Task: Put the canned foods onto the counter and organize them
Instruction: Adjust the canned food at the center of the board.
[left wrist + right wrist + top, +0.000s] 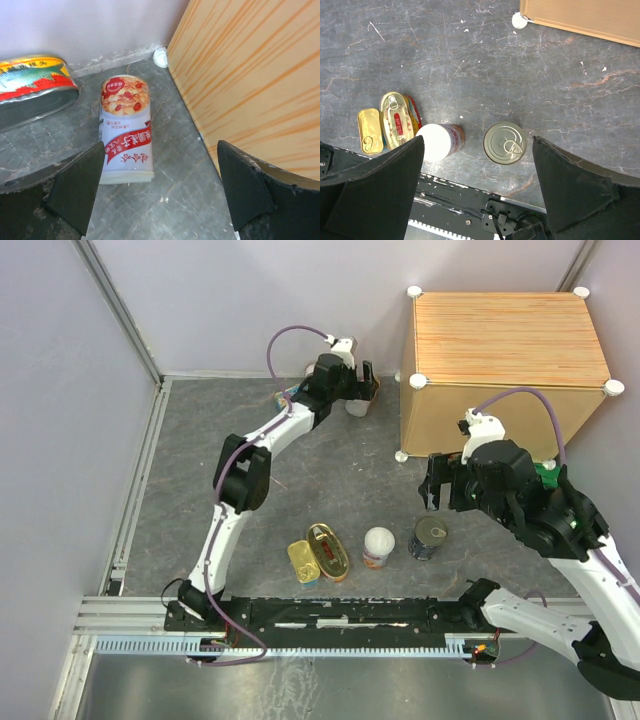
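Note:
A white can with a red label (125, 131) lies on its side on the grey floor, just ahead of my open left gripper (160, 195) and apart from its fingers. In the top view that can (357, 406) sits beside the left gripper (365, 385), left of the counter (510, 350). An oval red-labelled tin (30, 85) lies further left. My right gripper (477, 185) hangs open and empty above a silver-lidded dark can (505, 143) and a white-lidded cylinder (437, 141). An oval gold tin (397, 120) and a rectangular gold tin (370, 131) lie to their left.
The counter's tan side (250, 75) rises close to the right of the left gripper, with a white knob (160, 56) at its foot by the back wall. A green cloth (545, 475) shows behind the right arm. The black base rail (340, 615) runs along the near edge.

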Motion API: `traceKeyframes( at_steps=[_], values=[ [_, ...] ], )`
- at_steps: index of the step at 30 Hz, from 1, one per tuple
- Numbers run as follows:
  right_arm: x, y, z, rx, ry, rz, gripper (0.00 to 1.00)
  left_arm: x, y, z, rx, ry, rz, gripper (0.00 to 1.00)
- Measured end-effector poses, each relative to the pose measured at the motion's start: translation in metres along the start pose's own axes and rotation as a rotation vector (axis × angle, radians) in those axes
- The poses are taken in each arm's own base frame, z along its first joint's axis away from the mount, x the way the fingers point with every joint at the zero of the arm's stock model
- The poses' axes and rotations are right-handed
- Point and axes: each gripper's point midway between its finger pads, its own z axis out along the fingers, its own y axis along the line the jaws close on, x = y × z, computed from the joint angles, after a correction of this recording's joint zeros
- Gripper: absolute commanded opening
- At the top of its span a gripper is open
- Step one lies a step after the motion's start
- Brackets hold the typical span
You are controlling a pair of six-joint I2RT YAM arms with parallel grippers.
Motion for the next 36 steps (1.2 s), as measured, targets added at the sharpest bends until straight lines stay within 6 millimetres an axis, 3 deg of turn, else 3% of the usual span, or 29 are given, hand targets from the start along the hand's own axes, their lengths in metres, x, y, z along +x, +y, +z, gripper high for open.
traceKeyframes(
  at_steps=[6,9,11,14,18,21,24,28,36],
  values=[
    [0.000,0.000,0.006,0.009,0.019,-0.043,0.97,0.063,0.026,0.039,-0.048,0.070,-0.022,0.99],
    [-0.003,0.002,0.009,0.011,0.025,-0.063,0.97,0.095,0.039,0.047,-0.082,0.128,-0.026,0.99],
    [-0.004,0.002,0.010,0.013,0.029,-0.077,0.97,0.105,0.043,0.051,-0.095,0.140,-0.023,0.99],
    [-0.004,0.003,0.013,0.016,0.037,-0.089,0.97,0.095,0.040,0.057,-0.094,0.123,-0.016,0.97],
    [-0.004,0.003,0.016,0.018,0.043,-0.096,0.97,0.084,0.031,0.058,-0.076,0.106,0.013,0.83],
    [-0.005,0.004,0.018,0.014,0.034,-0.095,0.97,0.087,0.028,0.057,-0.069,0.116,0.031,0.62],
    [-0.002,0.004,0.019,0.016,0.039,-0.095,0.97,0.090,0.024,0.057,-0.045,0.131,0.032,0.52],
    [-0.003,0.004,0.019,0.016,0.038,-0.088,0.97,0.093,0.022,0.054,-0.027,0.141,0.031,0.19],
    [-0.010,0.008,0.013,-0.002,0.015,-0.055,0.97,0.107,0.010,0.021,-0.022,0.232,0.019,0.03]
  ],
)
